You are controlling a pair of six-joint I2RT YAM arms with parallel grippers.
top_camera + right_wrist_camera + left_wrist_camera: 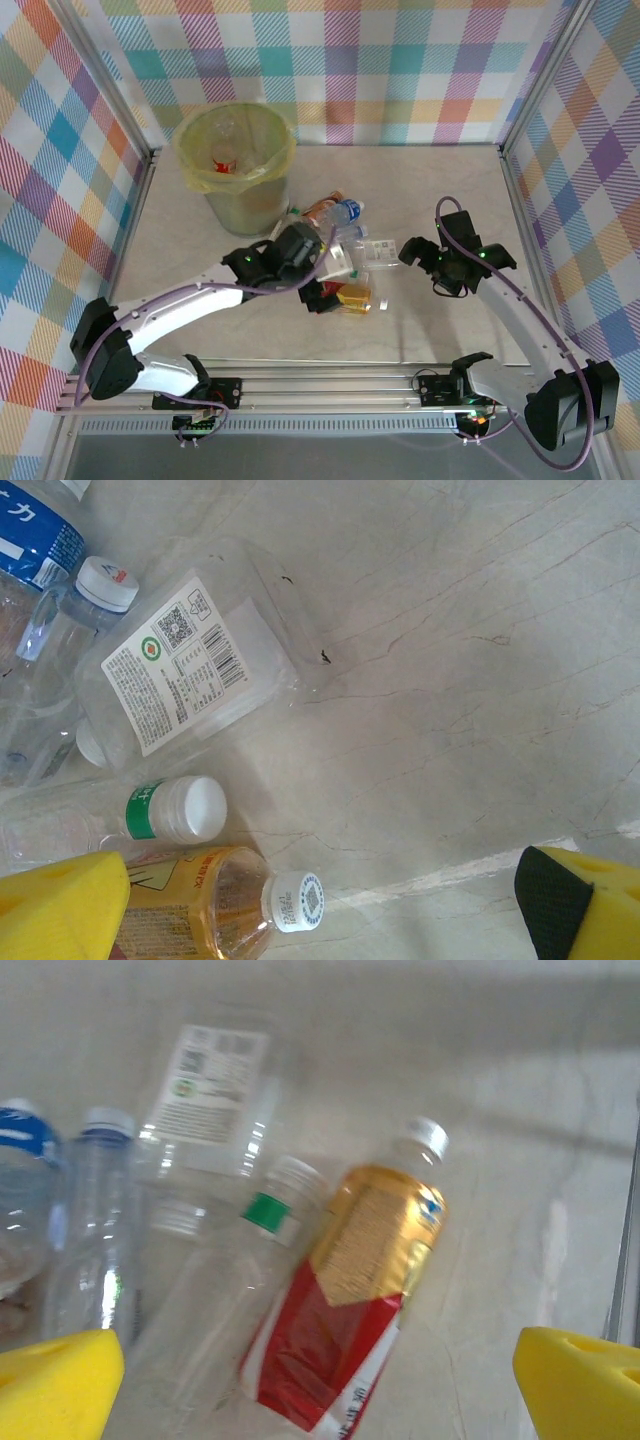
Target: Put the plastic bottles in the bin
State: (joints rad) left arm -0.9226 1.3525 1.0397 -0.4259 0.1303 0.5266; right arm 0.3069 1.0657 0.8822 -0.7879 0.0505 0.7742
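The left fingers (pixel 57 1380) hang spread wide above the orange bottle (pixel 372 1250). The right fingers (pixel 60 905) are spread too, over the desk (pixel 470 680) beside the bottles (pixel 170 675), bin (pixel 245 205) close by.

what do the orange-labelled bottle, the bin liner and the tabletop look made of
Orange-labelled bottle: likely thin clear plastic, glossy highlights, printed wrap label. Bin liner: translucent yellow-green plastic film, crinkled over the rim. Tabletop: pale, matte, fine dark veins; marble-look, stone or laminate unclear.
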